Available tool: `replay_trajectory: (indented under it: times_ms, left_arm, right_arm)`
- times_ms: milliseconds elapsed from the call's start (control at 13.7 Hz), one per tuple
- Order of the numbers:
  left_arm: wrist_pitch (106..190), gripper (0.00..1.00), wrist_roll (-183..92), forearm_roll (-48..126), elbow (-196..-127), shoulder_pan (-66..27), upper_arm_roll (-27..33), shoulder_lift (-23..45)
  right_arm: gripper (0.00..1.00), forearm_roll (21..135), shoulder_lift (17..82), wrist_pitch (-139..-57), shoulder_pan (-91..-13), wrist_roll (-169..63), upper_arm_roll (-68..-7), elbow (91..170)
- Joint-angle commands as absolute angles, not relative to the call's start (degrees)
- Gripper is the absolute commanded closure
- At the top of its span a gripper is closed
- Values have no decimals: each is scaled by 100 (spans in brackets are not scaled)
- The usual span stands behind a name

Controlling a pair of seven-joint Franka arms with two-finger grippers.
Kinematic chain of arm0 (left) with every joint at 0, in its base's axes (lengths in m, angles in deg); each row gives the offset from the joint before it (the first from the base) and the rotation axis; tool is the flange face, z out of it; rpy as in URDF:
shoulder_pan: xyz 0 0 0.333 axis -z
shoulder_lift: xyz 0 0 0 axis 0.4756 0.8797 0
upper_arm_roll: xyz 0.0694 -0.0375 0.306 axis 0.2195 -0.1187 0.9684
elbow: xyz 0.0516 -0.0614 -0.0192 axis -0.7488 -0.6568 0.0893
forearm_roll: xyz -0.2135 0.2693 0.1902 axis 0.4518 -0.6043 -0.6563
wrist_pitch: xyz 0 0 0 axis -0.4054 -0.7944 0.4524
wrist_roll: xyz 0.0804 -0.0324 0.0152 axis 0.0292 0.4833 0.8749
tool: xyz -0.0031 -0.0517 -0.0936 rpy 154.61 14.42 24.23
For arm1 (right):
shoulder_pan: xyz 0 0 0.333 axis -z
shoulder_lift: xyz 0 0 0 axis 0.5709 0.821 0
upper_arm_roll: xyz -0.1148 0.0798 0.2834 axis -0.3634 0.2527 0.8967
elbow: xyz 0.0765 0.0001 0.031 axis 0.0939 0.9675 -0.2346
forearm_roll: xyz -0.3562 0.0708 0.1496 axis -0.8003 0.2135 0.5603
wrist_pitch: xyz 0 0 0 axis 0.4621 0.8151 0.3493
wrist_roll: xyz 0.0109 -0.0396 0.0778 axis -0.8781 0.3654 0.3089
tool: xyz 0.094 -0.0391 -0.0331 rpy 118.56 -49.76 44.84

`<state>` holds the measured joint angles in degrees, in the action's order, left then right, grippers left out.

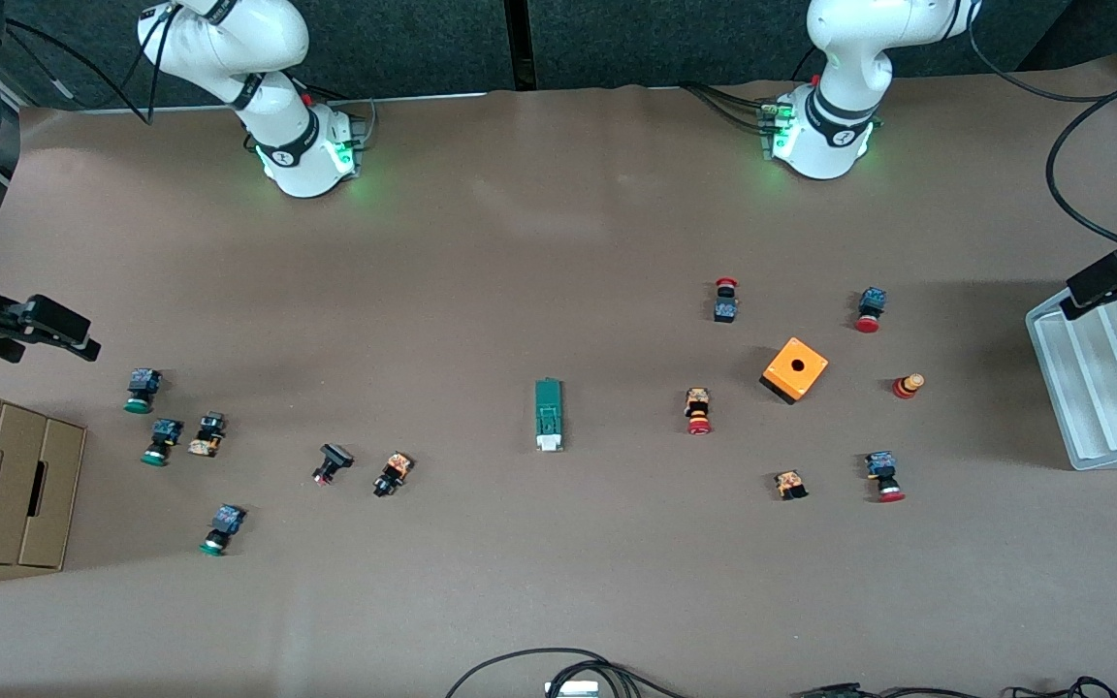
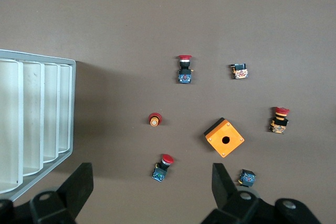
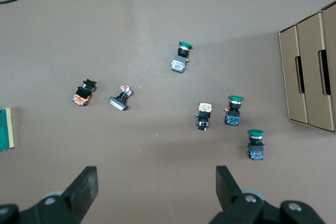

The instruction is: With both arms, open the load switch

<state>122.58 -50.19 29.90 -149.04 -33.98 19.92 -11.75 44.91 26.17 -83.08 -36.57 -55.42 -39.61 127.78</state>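
The load switch [image 1: 549, 415] is a narrow dark-green block lying flat at the middle of the table, its white end toward the front camera. Only its edge [image 3: 5, 128] shows in the right wrist view. My right gripper [image 1: 54, 328] hangs open over the right arm's end of the table, above bare table near the green pushbuttons, with nothing between its fingers [image 3: 156, 178]. My left gripper [image 1: 1113, 276] is open over the left arm's end, by the white tray. Below its spread fingers [image 2: 150, 178] a red pushbutton [image 2: 163, 167] lies on the table, not touched.
An orange box with a hole [image 1: 795, 369] and several red pushbuttons [image 1: 699, 410] lie toward the left arm's end. Green pushbuttons [image 1: 163, 440] and small black parts [image 1: 392, 473] lie toward the right arm's end. A white ribbed tray [image 1: 1101, 388] and cardboard boxes [image 1: 6, 480] sit at the table's ends.
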Motion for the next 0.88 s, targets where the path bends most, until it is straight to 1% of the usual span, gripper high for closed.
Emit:
replay_trajectory:
  times_ms: [0,803]
  left_arm:
    - [12171,0,-5115,2961,-14827,-3420,1999,-1173]
    - [12180,0,-5062,3066,-14827,-3411,1990,-1155]
  right_arm:
    - [0,4307,2653,-8324,-3684,-5536,-3983,12675]
    - [0,4307,2653,-8324,-3692,-5536,-3983,12675]
